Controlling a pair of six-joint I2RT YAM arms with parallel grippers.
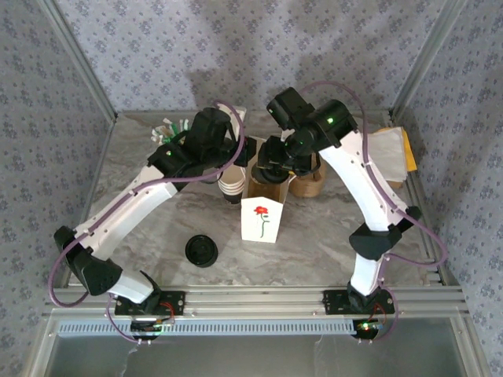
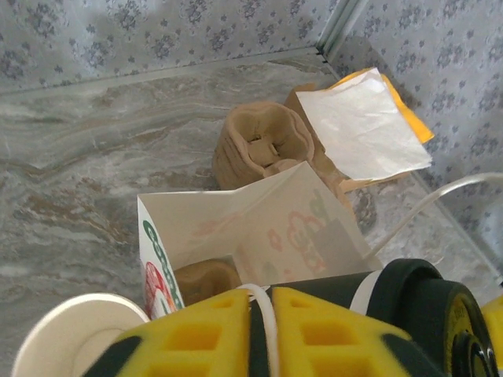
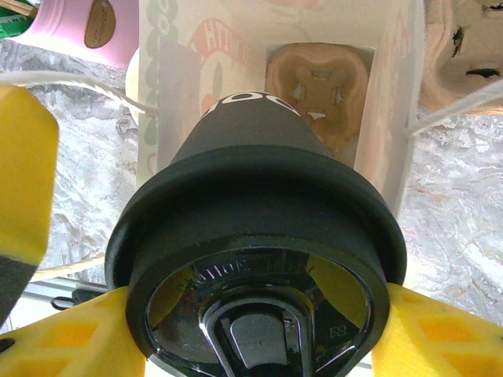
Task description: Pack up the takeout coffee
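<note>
- Hovering the takeout coffee (image 3: 259, 196) directly over the open mouth of the paper bag (image 1: 263, 218). The right gripper (image 3: 259, 334) is clamping it, with its jaws pressing on opposite sides at the lid end and the base pointing down into the bag.
- The left gripper (image 2: 259, 334) is pinching the bag's white cord handle (image 2: 262, 302), jaws nearly together on the cord. My read is that it's holding that side out so the mouth is gaping and the bag isn't tipping when the cup goes in.
- A moulded pulp carrier (image 3: 318, 86) is sitting on the bag floor, with a socket roughly under the cup. That's probably the landing spot, so the descent is calling for a straight line between the bag walls.
- Materials:
  - The cup is looking dark and smooth from above, tapering toward its base, and the glossy black plastic lid is showing a sip tab.
  - The bag is thin white printed paper and is likely creasing easily.
  - The carrier is rough brown fibre.
- The worktop (image 1: 314, 251) is showing a grey marbled surface.
  - A loose black lid (image 1: 202, 251) is lying on the arm-base side of the bag, to its left.
  - A stack of lidless cups (image 1: 232, 187) is standing just beside the bag's left wall.
</note>
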